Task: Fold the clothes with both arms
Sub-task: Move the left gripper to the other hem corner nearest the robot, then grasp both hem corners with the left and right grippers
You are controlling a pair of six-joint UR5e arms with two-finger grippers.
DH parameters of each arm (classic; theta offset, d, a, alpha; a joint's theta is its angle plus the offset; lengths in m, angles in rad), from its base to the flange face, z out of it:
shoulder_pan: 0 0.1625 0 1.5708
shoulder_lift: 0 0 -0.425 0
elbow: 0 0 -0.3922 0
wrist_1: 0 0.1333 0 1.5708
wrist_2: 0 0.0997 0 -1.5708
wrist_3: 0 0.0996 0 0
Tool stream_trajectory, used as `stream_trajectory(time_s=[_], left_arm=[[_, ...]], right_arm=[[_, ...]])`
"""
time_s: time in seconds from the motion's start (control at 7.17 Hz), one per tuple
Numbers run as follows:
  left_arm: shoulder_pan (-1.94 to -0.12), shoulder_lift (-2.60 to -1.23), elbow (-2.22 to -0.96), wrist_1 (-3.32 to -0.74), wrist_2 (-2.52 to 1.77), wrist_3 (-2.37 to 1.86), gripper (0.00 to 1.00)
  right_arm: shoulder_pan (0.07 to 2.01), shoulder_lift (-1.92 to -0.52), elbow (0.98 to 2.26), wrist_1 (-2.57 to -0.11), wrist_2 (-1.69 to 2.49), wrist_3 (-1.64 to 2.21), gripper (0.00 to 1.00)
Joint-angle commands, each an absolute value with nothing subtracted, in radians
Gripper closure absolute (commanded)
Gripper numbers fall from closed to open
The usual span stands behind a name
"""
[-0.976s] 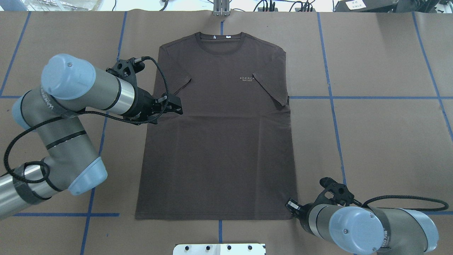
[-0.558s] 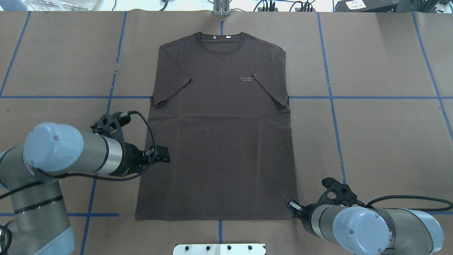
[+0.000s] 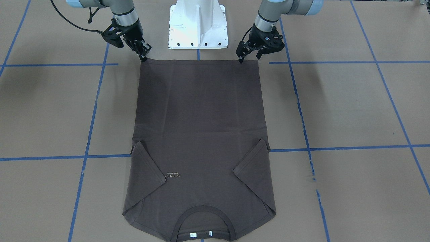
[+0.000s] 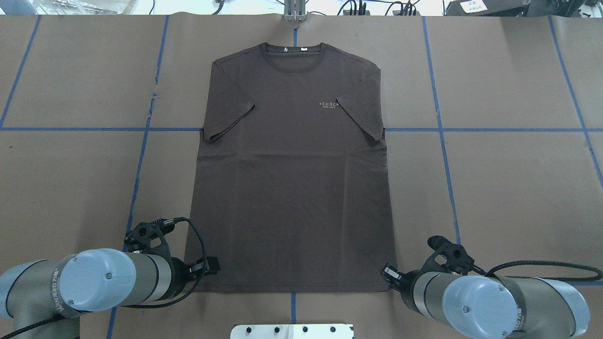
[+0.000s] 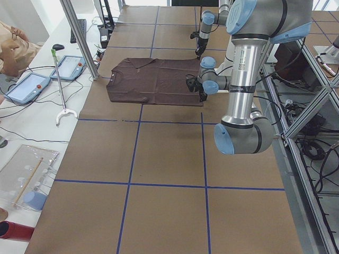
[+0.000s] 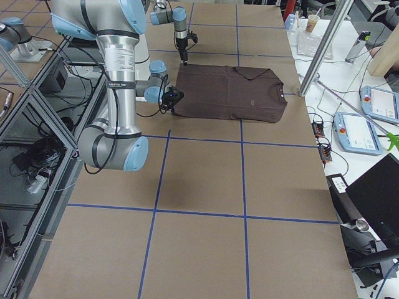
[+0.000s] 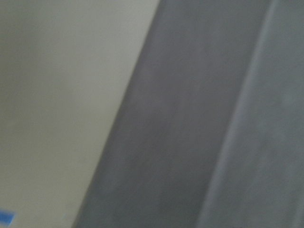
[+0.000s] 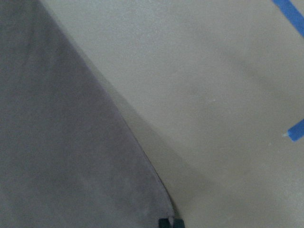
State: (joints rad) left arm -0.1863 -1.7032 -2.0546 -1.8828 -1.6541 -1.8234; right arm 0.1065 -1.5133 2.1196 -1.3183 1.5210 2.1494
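Note:
The dark brown T-shirt [image 4: 292, 188] lies flat and front up, with the collar far from me and both sleeves folded in. My left gripper [image 4: 214, 269] is low at the hem's left corner. The front view shows this left gripper [image 3: 249, 58] open, its fingers spread over the hem edge. At the hem's other corner, my right gripper [image 3: 143, 57] has its fingers drawn together to one point on the cloth. In the right wrist view, two dark fingertips sit exactly at the T-shirt [image 8: 57, 142] corner. The left wrist view is blurred and shows only T-shirt [image 7: 213, 142] and table.
The white pedestal base [image 3: 198, 23] stands just behind the hem, between the arms. Brown paper with blue tape lines [image 4: 438, 129] covers the table. At the far side, off the table, are a metal post [image 5: 79, 37], tablets [image 5: 26, 87] and a person's sleeve [image 5: 13, 45].
My left arm has swung back from beside the left sleeve along the shirt's side to the hem's left corner. The right arm and the shirt have stayed put.

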Motion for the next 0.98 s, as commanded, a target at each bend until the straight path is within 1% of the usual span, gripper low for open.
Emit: stream_trajectory(time_s=[0.0, 0.28, 0.42, 0.84], left_arm=[[-0.149, -1.661, -2.054, -1.885, -1.644, -1.862, 0.09], [-0.147, -1.66, -2.049, -1.885, -1.644, -1.864, 0.14], [-0.147, -1.66, -2.048, -1.885, -1.644, -1.864, 0.22], [-0.141, -1.663, -2.037, -1.885, -1.643, -1.862, 0.24]], right_arm=[[0.112, -1.511, 2.118, -1.319, 1.522, 2.146, 1.0], [0.113, -1.511, 2.12, -1.318, 1.52, 2.146, 1.0], [0.117, -1.511, 2.121, -1.318, 1.519, 2.146, 1.0], [0.118, -1.513, 2.121, -1.319, 1.513, 2.146, 1.0]])
